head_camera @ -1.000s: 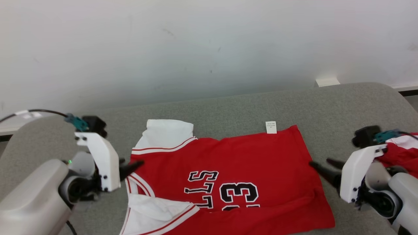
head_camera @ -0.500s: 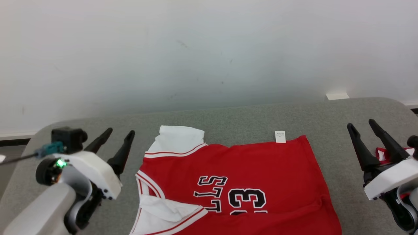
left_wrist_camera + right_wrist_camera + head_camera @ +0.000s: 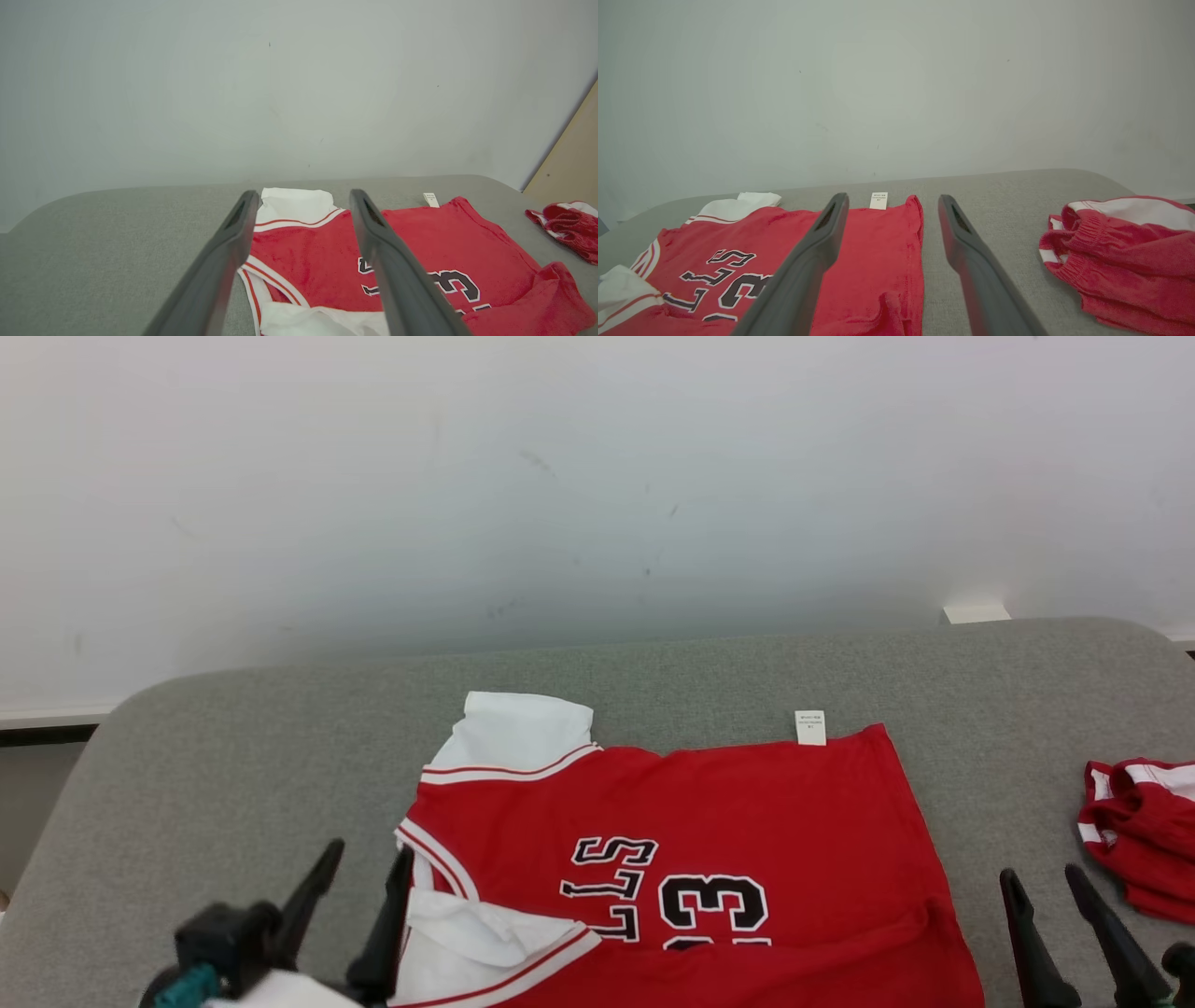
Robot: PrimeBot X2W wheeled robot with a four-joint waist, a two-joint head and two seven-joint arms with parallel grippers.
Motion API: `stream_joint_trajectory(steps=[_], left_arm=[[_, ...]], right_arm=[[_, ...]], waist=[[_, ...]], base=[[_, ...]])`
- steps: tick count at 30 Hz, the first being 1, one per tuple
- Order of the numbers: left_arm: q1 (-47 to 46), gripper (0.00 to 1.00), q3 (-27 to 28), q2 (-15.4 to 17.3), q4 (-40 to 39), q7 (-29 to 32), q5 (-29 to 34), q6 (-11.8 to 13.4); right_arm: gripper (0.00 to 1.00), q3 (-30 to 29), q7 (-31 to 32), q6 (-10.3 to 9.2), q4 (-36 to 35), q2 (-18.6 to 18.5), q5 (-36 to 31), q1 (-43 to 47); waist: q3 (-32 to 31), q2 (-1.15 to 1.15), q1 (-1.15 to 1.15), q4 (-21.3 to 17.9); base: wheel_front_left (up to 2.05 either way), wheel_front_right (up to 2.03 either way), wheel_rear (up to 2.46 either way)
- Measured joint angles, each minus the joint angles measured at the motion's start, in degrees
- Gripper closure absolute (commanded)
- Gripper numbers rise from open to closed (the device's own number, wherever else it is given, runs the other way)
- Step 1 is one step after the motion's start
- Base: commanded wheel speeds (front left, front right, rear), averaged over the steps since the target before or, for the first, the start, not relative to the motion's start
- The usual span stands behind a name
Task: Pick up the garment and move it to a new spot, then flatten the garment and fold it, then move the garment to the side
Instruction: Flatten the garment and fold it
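Note:
The garment (image 3: 691,831) is a red jersey with white trim and black lettering, lying folded flat on the grey cushioned surface (image 3: 280,747); it also shows in the wrist views (image 3: 322,252) (image 3: 873,252). A small white label (image 3: 809,727) sticks out at its far edge. My left gripper (image 3: 359,873) stands open just off the jersey's left edge, holding nothing. Low at the right, my right gripper (image 3: 1041,887) is open and empty beside the jersey's right edge. Each wrist view looks along its own spread fingers (image 3: 219,261) (image 3: 971,252).
A crumpled red and white garment (image 3: 1144,826) lies at the right end of the surface, seen too in the right wrist view (image 3: 1125,256). A pale wall (image 3: 597,476) rises directly behind. The surface's rounded left edge (image 3: 84,784) drops off.
Both grippers have moved away from the jersey's side edges, turned fingers forward and drawn back low toward me. The head camera has tilted, shifting the whole picture. The jersey lies still.

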Motion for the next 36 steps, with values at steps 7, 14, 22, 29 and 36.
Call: stream_joint_trajectory(steps=[7, 14, 22, 29, 36], left_arm=[[8.38, 0.00, 0.15, -3.93, 3.24, -0.02, 3.81, -0.41], [8.65, 0.00, -3.20, -5.88, 13.25, 3.61, 3.66, -3.55], [4.88, 0.00, -5.67, -7.75, 21.23, 11.52, 1.97, -5.45], [2.49, 0.00, -5.43, -9.62, 26.91, 16.68, -0.36, -4.25], [2.16, 1.00, -5.69, -9.89, 25.80, 16.82, -0.86, -5.28]], right_arm=[[0.00, -1.69, 2.93, 0.01, 2.71, 3.76, -2.88, 4.75], [0.00, -0.68, 5.06, 0.01, 11.60, 4.90, -2.87, 2.63], [0.00, 1.89, 9.91, 0.01, 21.95, 5.41, -3.34, -4.12], [0.00, 6.87, 14.74, 0.01, 27.80, 6.45, -2.82, -7.70], [1.00, 9.79, 14.15, 0.01, 28.53, 5.58, 0.20, -8.65]], waist=[[0.26, 0.00, 0.00, -0.28], [0.35, 0.00, 0.00, -0.03], [0.71, 0.00, 0.00, -0.19], [0.92, 0.00, 0.00, -0.25], [0.81, 0.00, 0.00, 0.18]], base=[[0.00, 0.00, 0.00], [0.00, 0.00, 0.00], [0.00, 0.00, 0.00], [0.00, 0.00, 0.00], [0.00, 0.00, 0.00]])
